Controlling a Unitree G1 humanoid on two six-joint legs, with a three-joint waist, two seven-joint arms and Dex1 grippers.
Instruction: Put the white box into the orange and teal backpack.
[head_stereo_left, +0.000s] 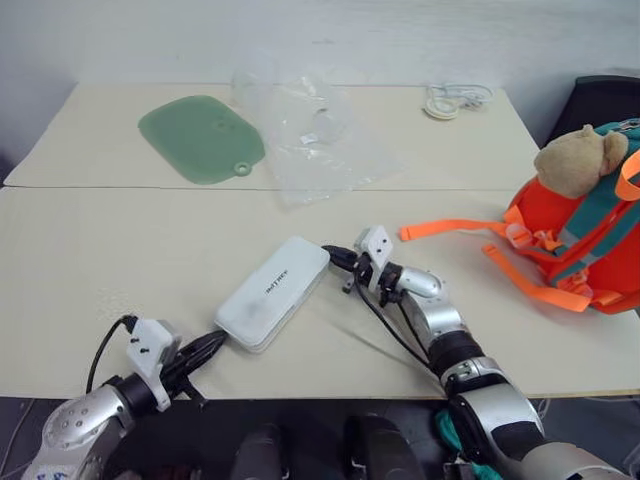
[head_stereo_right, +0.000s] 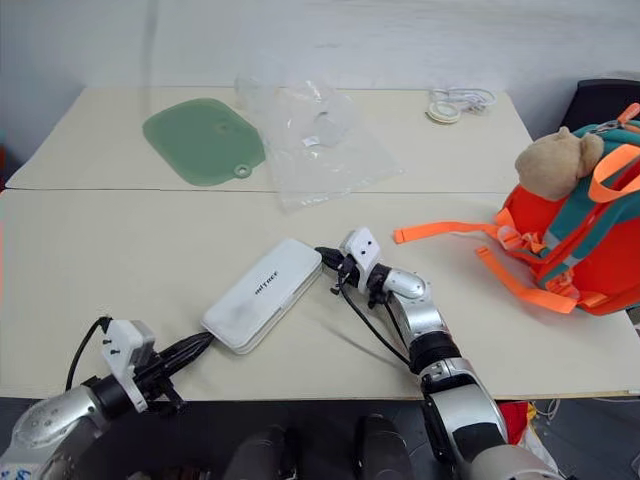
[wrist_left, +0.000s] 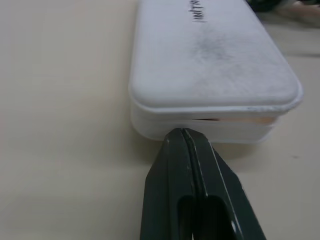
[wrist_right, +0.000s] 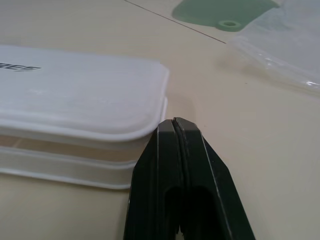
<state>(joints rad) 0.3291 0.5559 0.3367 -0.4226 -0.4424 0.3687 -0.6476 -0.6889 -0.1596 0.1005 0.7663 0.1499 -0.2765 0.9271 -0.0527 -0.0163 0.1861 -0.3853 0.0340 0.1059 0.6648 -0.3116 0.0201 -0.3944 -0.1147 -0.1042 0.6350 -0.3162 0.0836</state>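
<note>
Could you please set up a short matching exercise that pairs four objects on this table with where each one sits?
Objects:
1. long flat white box
2. flat green mat
3. clear plastic bag
4. orange and teal backpack

Places:
A. far left of the table
B. right edge of the table
C. near the front, between the two shut end effectors
D. far side, just right of the mat

Pairs: 1-C, 2-A, 3-D, 4-B

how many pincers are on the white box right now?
2. Left pincer, shut, tips against the white box's near end. Right pincer, shut, tips against its far end. Neither clamps it; the box lies flat on the table.
</note>
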